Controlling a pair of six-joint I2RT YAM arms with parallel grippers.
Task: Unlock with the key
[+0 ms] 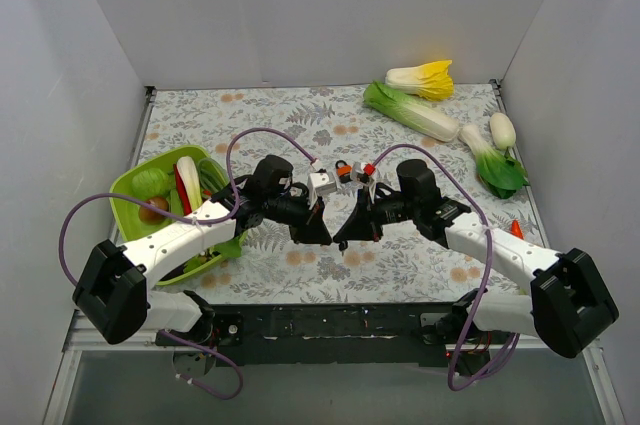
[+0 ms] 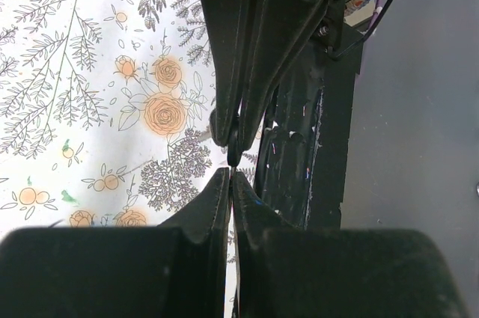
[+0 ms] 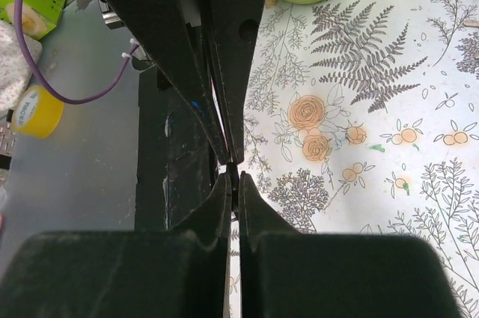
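Across the floral-printed tablecloth both arms were reaching inward, the left arm passing beside the lime-green plastic basket of toy vegetables, the right arm coming in from the other side. And they met in the middle, tip to tip, above the cloth! The left gripper was nearly shut, fingers just short of each other, and the right gripper was clamped fully shut, nose to nose with it. Whether either pinched something thin could not be told from either wrist view. The tiny silver key with its black plastic head could not be made out for certain. A small dark nub wedged where the fingertips met was the only candidate. Just behind the two wrists sat a small orange-bodied object, possibly a padlock, untouched. This looked like a hand-over or a regrip of the key rather than the unlocking itself. Next, one hand would need a firm, well-aligned hold on the key's head, blade free, while the other released and went to steady the lock.
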